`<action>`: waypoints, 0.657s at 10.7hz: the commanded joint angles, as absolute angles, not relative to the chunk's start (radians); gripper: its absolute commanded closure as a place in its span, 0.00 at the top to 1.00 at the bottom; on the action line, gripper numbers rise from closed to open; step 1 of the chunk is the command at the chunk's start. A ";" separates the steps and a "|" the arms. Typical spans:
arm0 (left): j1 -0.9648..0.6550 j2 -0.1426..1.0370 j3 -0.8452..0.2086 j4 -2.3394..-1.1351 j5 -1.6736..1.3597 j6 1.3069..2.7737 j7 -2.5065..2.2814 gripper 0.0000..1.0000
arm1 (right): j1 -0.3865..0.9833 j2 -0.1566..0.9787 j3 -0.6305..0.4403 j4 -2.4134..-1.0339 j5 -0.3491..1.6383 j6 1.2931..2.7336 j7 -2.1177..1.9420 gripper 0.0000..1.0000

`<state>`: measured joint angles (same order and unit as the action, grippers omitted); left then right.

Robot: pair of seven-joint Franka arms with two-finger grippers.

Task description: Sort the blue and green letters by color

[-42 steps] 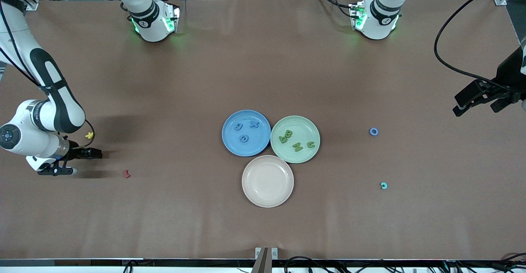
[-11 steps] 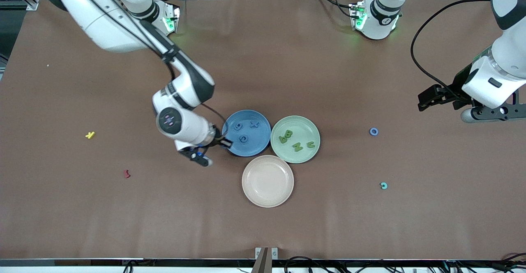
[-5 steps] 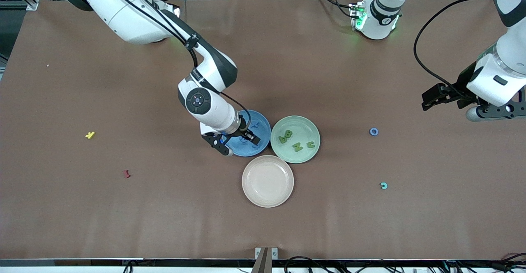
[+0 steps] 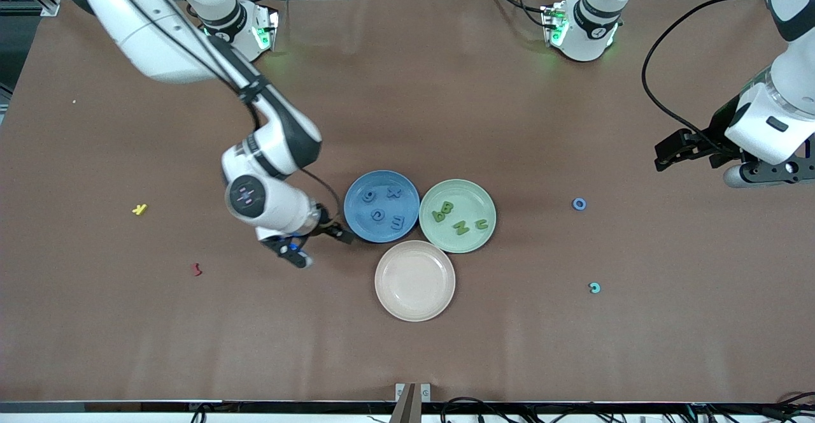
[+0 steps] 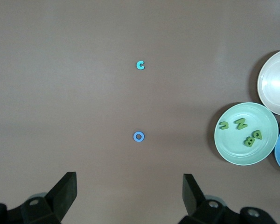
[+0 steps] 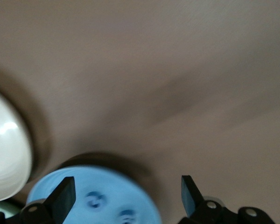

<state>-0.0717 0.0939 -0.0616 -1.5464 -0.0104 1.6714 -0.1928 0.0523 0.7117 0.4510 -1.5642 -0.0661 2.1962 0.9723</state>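
Several blue letters lie on the blue plate, among them an E. Several green letters, such as the N, lie on the green plate beside it. A blue ring letter rests on bare table toward the left arm's end, and it also shows in the left wrist view as the ring. My right gripper hangs open and holds nothing, just off the blue plate's rim toward the right arm's end. My left gripper waits open and high over the table's end.
An empty beige plate touches both plates, nearer the front camera. A teal c lies nearer the camera than the ring. A yellow K and a dark-red squiggle lie toward the right arm's end.
My right gripper went over the blue plate, opened and left the blue E there, then drew back off the rim. The left arm moved a little inward over the table and down.
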 commanded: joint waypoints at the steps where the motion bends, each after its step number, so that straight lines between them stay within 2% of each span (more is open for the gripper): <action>1: -0.067 0.064 -0.067 -1.559 -0.003 1.675 -0.172 1.00 | -0.047 0.616 0.457 -1.612 -0.067 2.056 0.708 1.00; 3: -0.069 0.064 -0.069 -1.554 -0.005 1.677 -0.172 1.00 | -0.036 0.484 0.369 -1.760 -0.067 2.059 0.547 1.00; 5: -0.071 0.066 -0.071 -1.551 0.006 1.689 -0.170 1.00 | 0.078 0.338 0.205 -1.879 -0.060 2.045 0.432 1.00; 7: -0.071 0.066 -0.069 -1.548 0.008 1.689 -0.175 1.00 | 0.081 0.250 0.143 -1.966 -0.052 2.042 0.292 1.00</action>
<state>-0.0734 0.0790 -0.0664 -1.5450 -0.0104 1.6836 -0.1928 0.0583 0.4070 0.2237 -1.8053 -0.0655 2.0301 0.4199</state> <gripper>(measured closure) 0.000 0.000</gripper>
